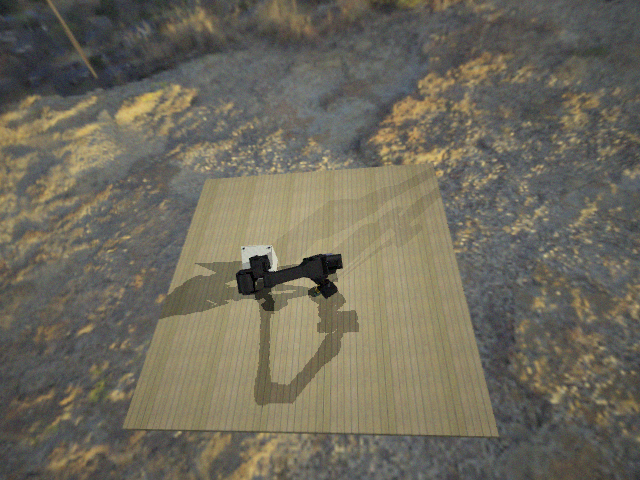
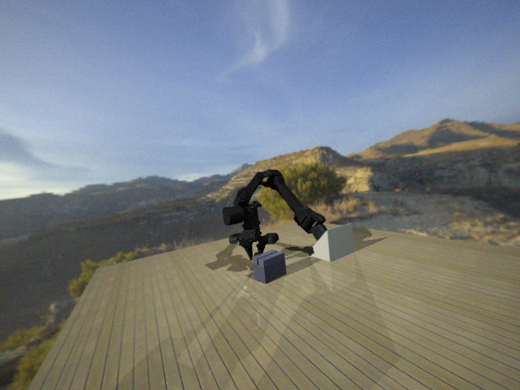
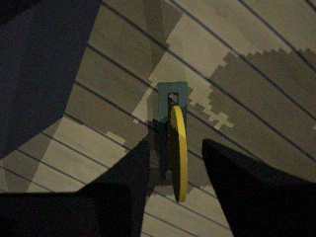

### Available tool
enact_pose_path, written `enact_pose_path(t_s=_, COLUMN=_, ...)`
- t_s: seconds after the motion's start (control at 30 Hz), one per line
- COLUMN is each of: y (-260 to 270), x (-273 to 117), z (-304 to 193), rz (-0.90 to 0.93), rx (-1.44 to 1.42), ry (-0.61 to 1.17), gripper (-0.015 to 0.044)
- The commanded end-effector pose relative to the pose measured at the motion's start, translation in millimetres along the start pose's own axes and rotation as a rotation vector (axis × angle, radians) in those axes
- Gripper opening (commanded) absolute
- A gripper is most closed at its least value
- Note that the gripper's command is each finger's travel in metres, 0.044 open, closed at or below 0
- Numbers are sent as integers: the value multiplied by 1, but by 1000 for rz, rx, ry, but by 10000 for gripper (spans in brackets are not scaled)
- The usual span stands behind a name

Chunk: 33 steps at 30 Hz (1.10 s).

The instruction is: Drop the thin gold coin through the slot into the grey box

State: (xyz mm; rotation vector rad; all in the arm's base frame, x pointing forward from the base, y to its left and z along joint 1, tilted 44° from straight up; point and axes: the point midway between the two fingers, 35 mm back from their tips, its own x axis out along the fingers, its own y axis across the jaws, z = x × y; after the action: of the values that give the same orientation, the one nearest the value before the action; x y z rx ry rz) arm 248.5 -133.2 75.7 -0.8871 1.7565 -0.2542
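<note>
The gold coin stands on edge in the dark-green holder, seen almost edge-on in the wrist view. A speck of the coin shows in the top view. My gripper is partly open and points down, with one finger on each side of the coin. Gaps show between the coin and both fingers; the right gap looks narrower. The closed box, blue-grey, stands close beside the holder, its slot visible on top in the exterior view. In the top view the arm hides the box.
A white wedge-shaped block stands by the arm's base. The plank table top carries everything. The box is the nearest obstacle, on the upper left in the wrist view. Arm shadows cross the planks around the holder.
</note>
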Motion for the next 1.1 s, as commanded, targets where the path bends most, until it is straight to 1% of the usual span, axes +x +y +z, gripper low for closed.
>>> enact_pose_path(t_s=0.0, y=0, x=6, z=-1, rz=-5, rx=-5, ry=4, gripper=161)
enact_pose_path(t_s=0.27, y=0, x=16, z=-2, rz=-7, rx=-5, ry=5, gripper=161)
enact_pose_path(t_s=0.47, y=0, x=16, z=-2, rz=-7, rx=-5, ry=5, gripper=3)
enact_pose_path(t_s=0.8, y=0, x=16, z=-2, rz=-7, rx=-5, ry=5, gripper=0)
enact_pose_path(t_s=1.07, y=-1, x=-2, z=1, rz=-3, rx=-6, ry=2, gripper=0)
